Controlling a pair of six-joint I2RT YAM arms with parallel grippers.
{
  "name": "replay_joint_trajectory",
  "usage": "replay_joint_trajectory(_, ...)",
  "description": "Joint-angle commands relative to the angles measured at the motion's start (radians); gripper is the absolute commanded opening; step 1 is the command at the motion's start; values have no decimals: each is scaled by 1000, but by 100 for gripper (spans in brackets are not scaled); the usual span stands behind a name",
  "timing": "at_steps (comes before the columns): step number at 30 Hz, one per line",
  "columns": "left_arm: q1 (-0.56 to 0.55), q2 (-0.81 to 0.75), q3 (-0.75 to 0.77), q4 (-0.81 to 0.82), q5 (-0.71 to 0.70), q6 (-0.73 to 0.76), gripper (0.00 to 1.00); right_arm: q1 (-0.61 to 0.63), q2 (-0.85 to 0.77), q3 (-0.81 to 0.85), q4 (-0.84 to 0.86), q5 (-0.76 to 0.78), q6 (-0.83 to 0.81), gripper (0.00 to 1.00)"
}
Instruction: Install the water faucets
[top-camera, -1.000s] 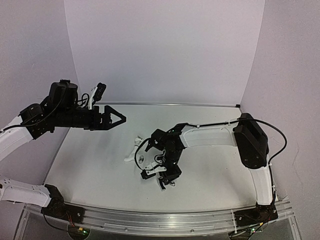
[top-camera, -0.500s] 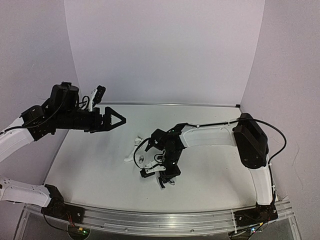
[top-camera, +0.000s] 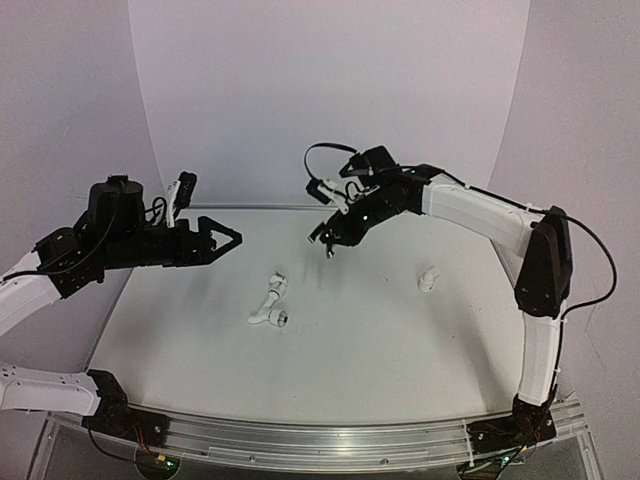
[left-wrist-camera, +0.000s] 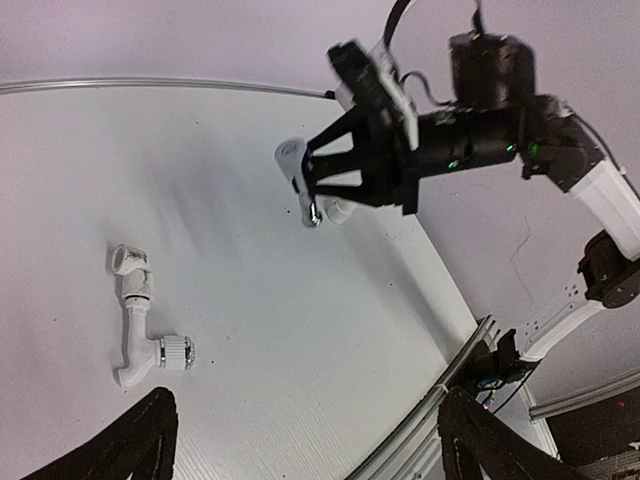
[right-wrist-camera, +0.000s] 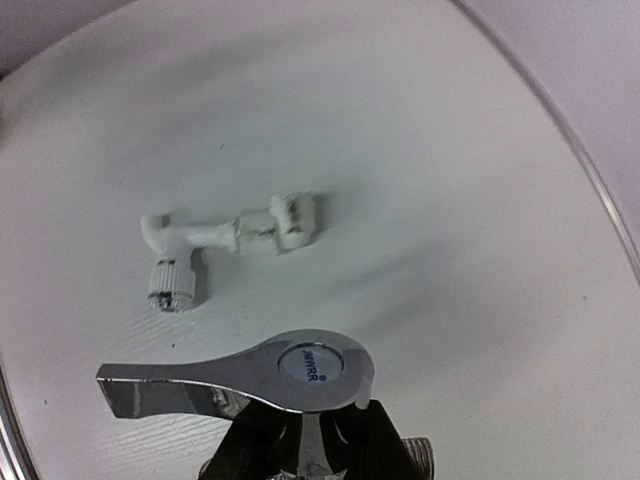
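Two grippers aloft over the table (top-camera: 400, 345), read left to right. At far left, left gripper (top-camera: 222, 240): fingers spread wide, nothing between them, hovering above the table's left side and pointing toward the centre. Just right of that, lying flat on the table: longer white bent pipe (top-camera: 267, 306) with a metal-ringed end, touched by neither gripper, not part of this job. Further right, raised well above the surface, right gripper (top-camera: 328, 236): fingers pinched on the faucet (right-wrist-camera: 300, 375), gripping the body just beneath the chrome lever. Lever roughly level and sticking out to one side in the wrist view; threaded end only partly visible at the bottom edge there. At far right, resting on the table and well apart from everything else: short white elbow fitting (top-camera: 429, 279), loose, held by nothing.

Step in hand, by judgement: carrying the faucet, with the pick done and the mating not begun. Next move likely to be a handover in the air, the free left gripper closing on the faucet and the right one letting go. Then threaded stem lined up square with the fitting's open mouth and turned in. Cannot tell from these views which way that mouth faces. Risk: fitting skidding or tipping if pushed while unheld.
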Motion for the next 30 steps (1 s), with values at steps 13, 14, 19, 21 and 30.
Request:
replay_joint_trajectory(13, -55, 344, 195, 139, 77, 201, 66, 49, -151, 14, 265, 81, 625, 6)
replay_joint_trajectory(14, -60, 352, 194, 160, 75, 209, 65, 61, -154, 11, 269, 93, 638, 6)
replay_joint_trajectory(19, -66, 383, 197, 216, 65, 224, 59, 119, -163, 12, 279, 152, 683, 5)
replay_joint_trajectory(21, -66, 396, 197, 227, 65, 220, 58, 132, -166, 20, 281, 160, 695, 5)
replay_joint_trajectory(30, -67, 404, 182, 263, 50, 197, 45, 192, -182, 14, 293, 149, 702, 5)
